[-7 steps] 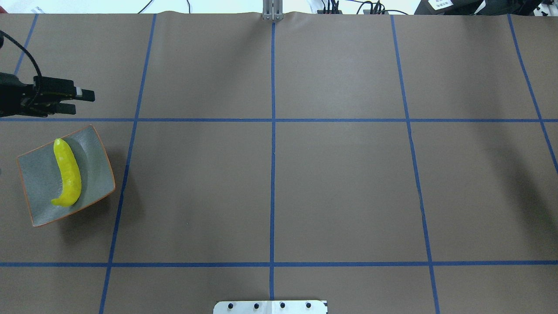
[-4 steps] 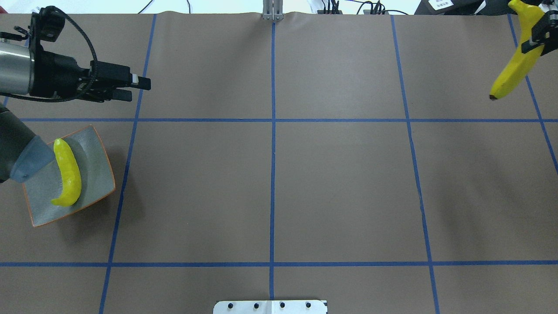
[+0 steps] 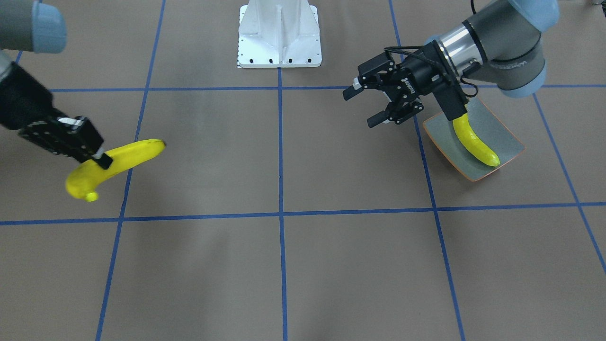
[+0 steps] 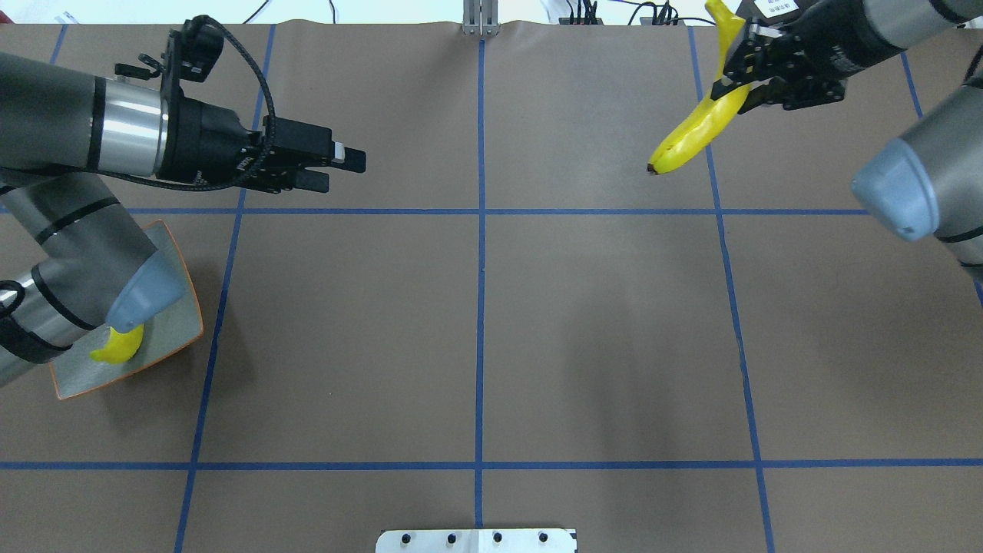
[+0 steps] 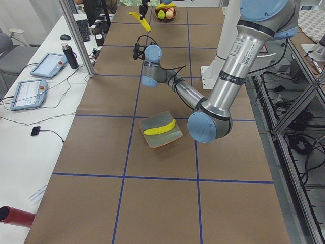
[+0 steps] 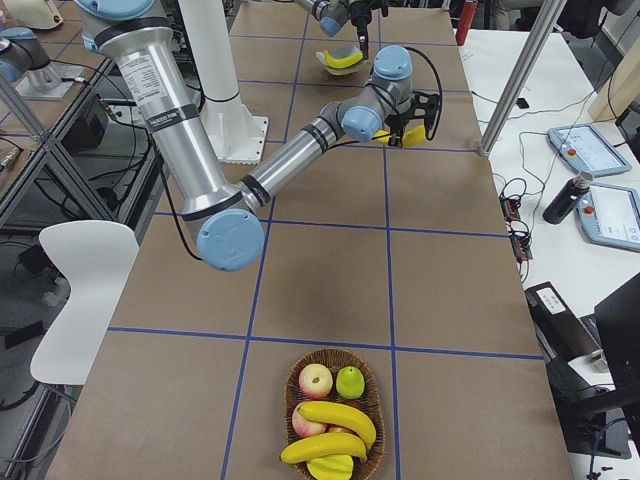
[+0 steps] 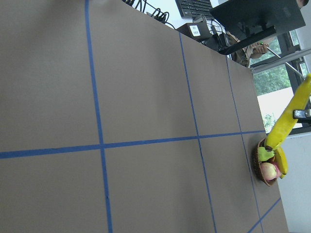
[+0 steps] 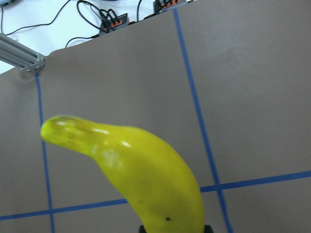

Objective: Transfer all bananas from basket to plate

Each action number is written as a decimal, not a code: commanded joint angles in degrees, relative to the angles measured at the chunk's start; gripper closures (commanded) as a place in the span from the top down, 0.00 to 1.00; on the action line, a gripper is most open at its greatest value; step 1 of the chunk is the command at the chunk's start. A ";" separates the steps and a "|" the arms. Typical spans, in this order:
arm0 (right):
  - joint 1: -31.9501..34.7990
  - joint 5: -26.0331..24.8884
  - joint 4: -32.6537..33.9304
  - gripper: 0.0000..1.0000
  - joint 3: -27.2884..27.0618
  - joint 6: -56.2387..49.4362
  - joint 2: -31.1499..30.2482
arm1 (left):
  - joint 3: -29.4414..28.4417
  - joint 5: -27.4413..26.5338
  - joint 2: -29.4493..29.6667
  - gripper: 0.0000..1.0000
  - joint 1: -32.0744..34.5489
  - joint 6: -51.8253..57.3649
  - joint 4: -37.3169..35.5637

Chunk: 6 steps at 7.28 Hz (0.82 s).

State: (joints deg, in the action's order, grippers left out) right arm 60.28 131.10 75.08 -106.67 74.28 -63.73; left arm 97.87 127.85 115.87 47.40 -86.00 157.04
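Right gripper point(image 3: 100, 159) is clenching a banana point(image 3: 135, 151) off the surface point(image 3: 284, 265). Left gripper point(image 3: 362, 107) is hovering released, facing it, probably awaiting handover.

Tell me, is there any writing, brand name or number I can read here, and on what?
Nothing reads for certain.
White lettering on the left pincer: too small to read.
Dark print along the left arm: blurred.
Print on the white label, overhead view's top right: blurred.
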 commanded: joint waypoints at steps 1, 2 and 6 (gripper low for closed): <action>-7.34 -1.98 -2.03 0.00 -0.03 5.35 5.52 | 0.22 -2.16 2.68 1.00 -4.93 -0.04 0.63; -9.81 -1.99 -3.18 0.00 -0.29 5.27 5.89 | 0.22 -2.08 2.78 1.00 -5.12 -0.04 0.72; -21.05 -10.47 -10.04 0.00 -0.56 9.13 8.25 | -0.22 -2.08 2.60 1.00 -7.58 -0.04 0.72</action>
State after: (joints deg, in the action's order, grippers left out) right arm 43.12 124.75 65.96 -107.15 82.27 -56.84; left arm 97.74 125.72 118.54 40.58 -86.02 157.74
